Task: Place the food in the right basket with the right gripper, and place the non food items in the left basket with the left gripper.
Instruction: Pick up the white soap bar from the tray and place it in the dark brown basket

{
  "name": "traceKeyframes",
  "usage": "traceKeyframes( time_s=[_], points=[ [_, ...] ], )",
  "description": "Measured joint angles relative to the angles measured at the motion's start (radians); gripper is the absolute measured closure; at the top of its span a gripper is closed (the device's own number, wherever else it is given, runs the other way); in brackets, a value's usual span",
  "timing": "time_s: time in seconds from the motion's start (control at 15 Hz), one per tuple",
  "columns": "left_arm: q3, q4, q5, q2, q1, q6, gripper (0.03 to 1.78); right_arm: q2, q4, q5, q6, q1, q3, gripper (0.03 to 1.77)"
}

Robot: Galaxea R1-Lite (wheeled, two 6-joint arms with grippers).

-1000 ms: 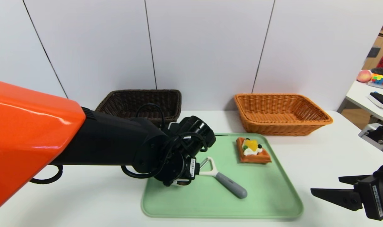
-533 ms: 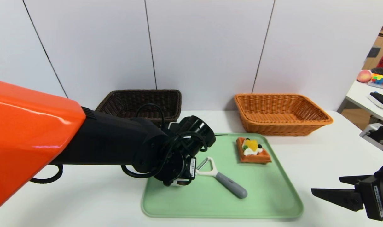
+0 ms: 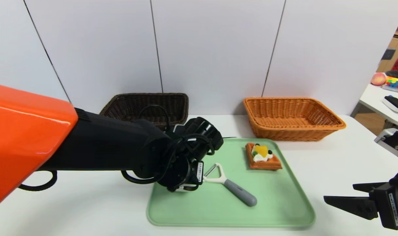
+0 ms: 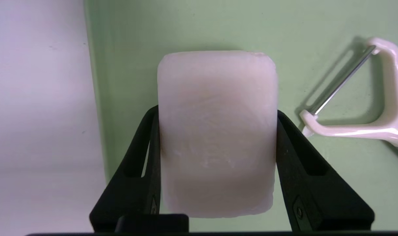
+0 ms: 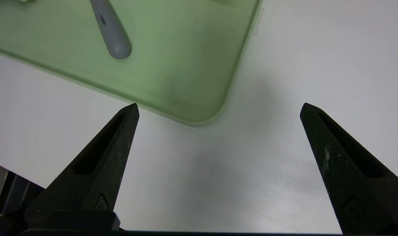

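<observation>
Soap bar [image 4: 217,131] pinched across its width by left claw [image 4: 217,118]; dark basket [image 3: 146,109] lies just beyond. Right claw [image 5: 218,108] spread, idle.

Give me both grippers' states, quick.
Left gripper: shut on the white soap bar, over the green tray.
Right gripper: open, empty, above the table.

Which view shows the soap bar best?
The left wrist view: the soap bar fills the middle, clamped between the left hand's fingers over the green tray. In the head view the left arm hides it. The right wrist view does not show it.
</observation>
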State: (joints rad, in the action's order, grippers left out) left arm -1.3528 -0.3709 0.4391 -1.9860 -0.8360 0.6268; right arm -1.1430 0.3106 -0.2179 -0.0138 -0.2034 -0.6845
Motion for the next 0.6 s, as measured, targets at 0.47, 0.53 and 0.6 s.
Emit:
traceKeyframes(
  time_s=[0.47, 0.53, 0.6],
  points=[
    [-0.002, 0.006, 0.003, 0.125, 0.008, -0.117, 0.83, 0.011, 0.001, 0.000, 0.000, 0.000, 0.007, 0.10],
    [-0.004, 0.020, 0.003, 0.141, 0.021, -0.155, 0.83, 0.014, 0.001, 0.000, -0.002, 0.000, 0.008, 0.10],
    [-0.010, 0.040, 0.002, 0.154, 0.042, -0.190, 0.83, 0.017, 0.001, 0.000, -0.003, 0.000, 0.010, 0.10]
  ],
)
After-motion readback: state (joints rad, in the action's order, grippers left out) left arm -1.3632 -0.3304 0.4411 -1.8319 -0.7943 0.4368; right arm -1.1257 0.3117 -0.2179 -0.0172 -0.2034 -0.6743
